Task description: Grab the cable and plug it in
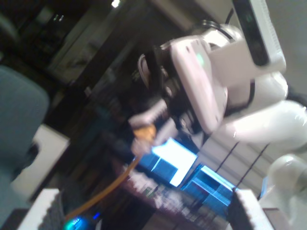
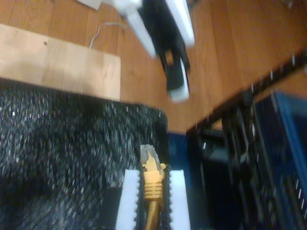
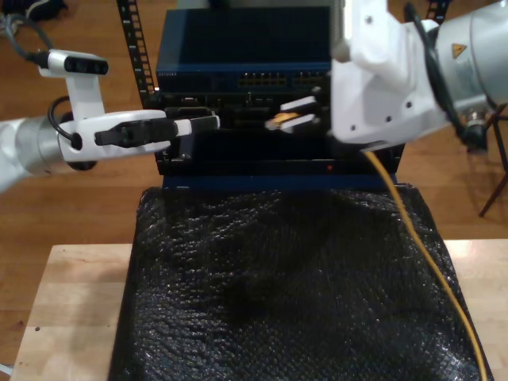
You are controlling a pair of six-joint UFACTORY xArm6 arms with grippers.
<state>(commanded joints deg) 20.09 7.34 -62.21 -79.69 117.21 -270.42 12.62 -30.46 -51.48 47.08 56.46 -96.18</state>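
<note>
My second tool [image 2: 153, 191] is clamped on the cable [image 2: 153, 184] just behind its clear plug [image 2: 149, 155], the white ribbed fingers [image 2: 129, 196] pressing the yellow boot from both sides, the plug tip poking out past them. In the exterior view this tool [image 3: 305, 113] sits at the right, holding the plug [image 3: 279, 122] in front of the dark rack [image 3: 238, 111] of network gear, up in the air, well short of its face. From there the cable [image 3: 429, 262] hangs down and trails over the black mat [image 3: 278, 286] toward the exterior view's lower right.

My first tool [image 3: 205, 125] reaches in from the exterior view's left, level with the same rack, with nothing between its fingers; they are wide apart.

The mat covers a wooden counter [image 3: 63, 309], and the rack stands on the wooden floor [image 3: 95, 198] behind it
</note>
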